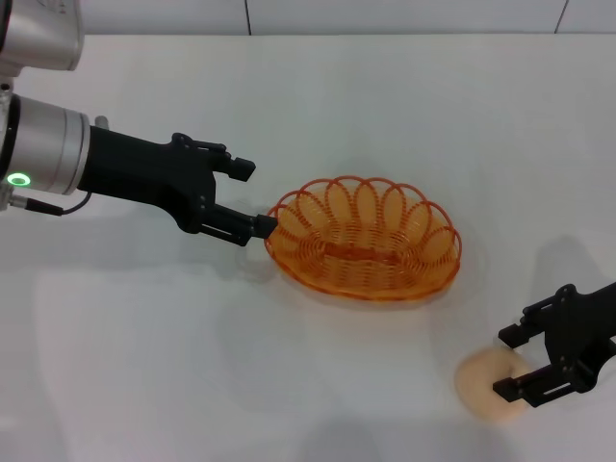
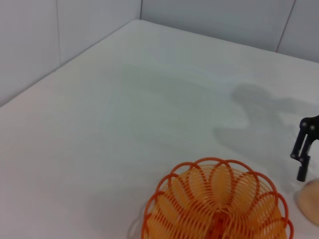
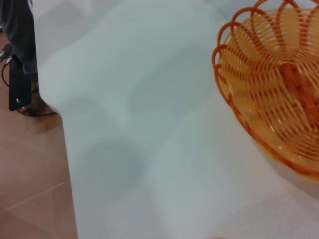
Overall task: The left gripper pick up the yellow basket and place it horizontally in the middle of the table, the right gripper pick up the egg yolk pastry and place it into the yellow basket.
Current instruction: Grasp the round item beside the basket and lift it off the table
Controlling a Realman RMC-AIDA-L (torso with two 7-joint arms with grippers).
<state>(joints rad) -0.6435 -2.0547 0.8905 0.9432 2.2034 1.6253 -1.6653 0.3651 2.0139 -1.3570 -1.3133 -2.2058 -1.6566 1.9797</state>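
Observation:
The yellow basket (image 1: 366, 241) sits upright and lengthwise across the middle of the white table (image 1: 192, 366). My left gripper (image 1: 255, 197) is open at the basket's left end, and its lower finger (image 1: 252, 227) touches the rim there. The egg yolk pastry (image 1: 481, 390) lies on the table to the front right of the basket. My right gripper (image 1: 507, 363) is open right over the pastry's right side, its fingers spread across it. The left wrist view shows the basket (image 2: 217, 206), a right finger (image 2: 303, 152) and the pastry's edge (image 2: 311, 201). The right wrist view shows the basket (image 3: 274, 79).
The table's edge (image 3: 62, 149) runs close by in the right wrist view, with brown floor (image 3: 30, 179) and a dark stand (image 3: 20, 84) beyond it. A grey wall (image 2: 75, 30) borders the table's far side.

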